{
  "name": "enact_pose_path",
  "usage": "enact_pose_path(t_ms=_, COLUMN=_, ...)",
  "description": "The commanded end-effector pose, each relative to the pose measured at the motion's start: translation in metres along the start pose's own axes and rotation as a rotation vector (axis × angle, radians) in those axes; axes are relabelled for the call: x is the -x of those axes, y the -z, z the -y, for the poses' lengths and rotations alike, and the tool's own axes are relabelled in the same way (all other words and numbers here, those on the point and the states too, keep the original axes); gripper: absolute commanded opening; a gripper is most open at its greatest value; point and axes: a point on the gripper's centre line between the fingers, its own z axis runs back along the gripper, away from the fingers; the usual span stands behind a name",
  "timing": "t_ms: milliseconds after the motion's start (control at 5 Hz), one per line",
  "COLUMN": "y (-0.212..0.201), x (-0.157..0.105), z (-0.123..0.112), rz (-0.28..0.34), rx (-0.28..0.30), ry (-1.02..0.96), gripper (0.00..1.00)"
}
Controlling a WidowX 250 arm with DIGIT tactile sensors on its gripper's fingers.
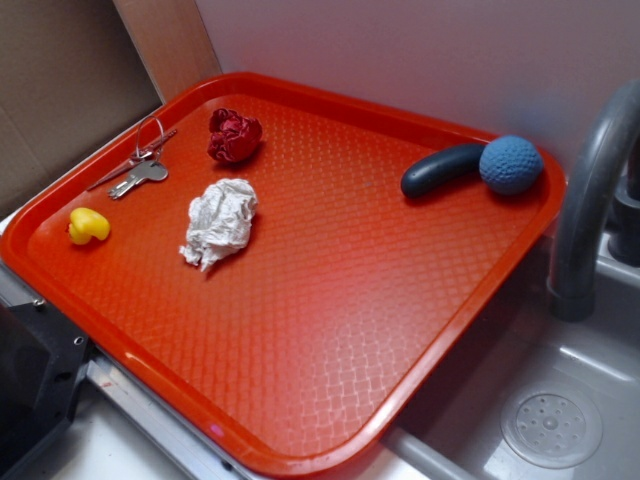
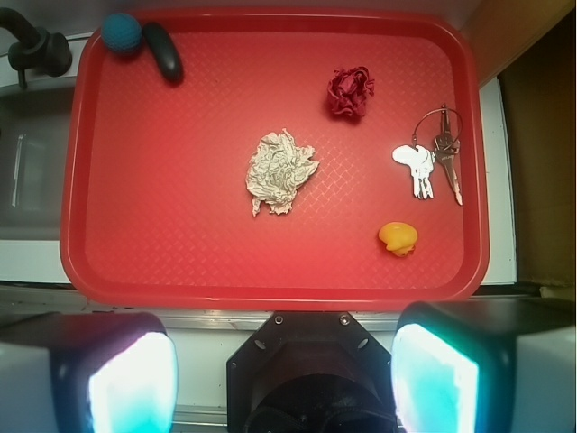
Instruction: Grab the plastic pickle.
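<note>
The plastic pickle [image 1: 440, 168] is dark blue-green, smooth and slightly curved. It lies at the far right corner of the red tray [image 1: 330, 390], touching the dimpled blue ball [image 1: 510, 164]. From the wrist camera the plastic pickle [image 2: 163, 51] shows at the tray's top left, beside the ball [image 2: 122, 32]. My gripper [image 2: 283, 383] is high above, off the near edge of the tray [image 2: 270, 293], far from the pickle. Its two pads stand wide apart with nothing between them. The gripper does not show in the exterior view.
On the tray lie a crumpled white paper [image 1: 220, 222], a red crumpled ball [image 1: 233, 136], a bunch of keys [image 1: 140, 168] and a small yellow toy [image 1: 88, 226]. A grey tap [image 1: 585, 200] and a sink [image 1: 550, 425] sit to the right. A wall runs behind the tray.
</note>
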Motion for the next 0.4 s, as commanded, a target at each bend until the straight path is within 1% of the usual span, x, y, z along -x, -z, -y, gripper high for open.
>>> enact_pose_path(t_ms=0, y=0.0, x=0.0, z=0.0, rz=0.0, rx=0.0, ry=0.0, gripper=1.0)
enact_pose_path(t_ms=200, y=0.039, x=-0.045, z=0.041, rz=-0.003, rx=-0.079, ry=0.232, gripper=1.0)
